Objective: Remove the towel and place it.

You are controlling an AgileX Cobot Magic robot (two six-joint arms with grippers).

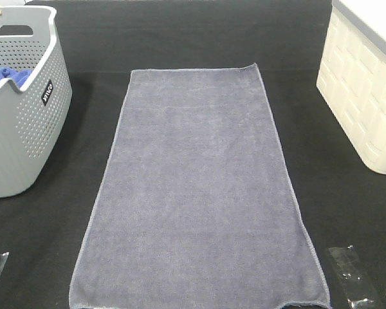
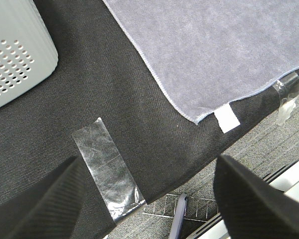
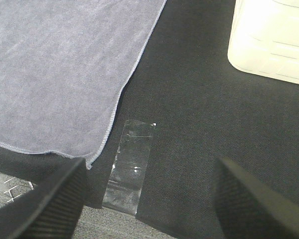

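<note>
Towel (image 1: pixel 196 193): greyish-lavender microfibre, stitched hem, spread flat and lengthwise on the black surface. Small white tag at one near corner, possibly a care label

Grey perforated basket (image 1: pixel 22 109) holding blue cloth (image 1: pixel 6 78), cream woven bin (image 1: pixel 363 96), clear tape strips (image 1: pixel 350 277) on black tablecloth (image 1: pixel 45 238)

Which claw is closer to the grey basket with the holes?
Left. The left claw hovers open over the table edge with the grey basket close by; the right claw is to the right of the towel, near the cream bin.
</note>
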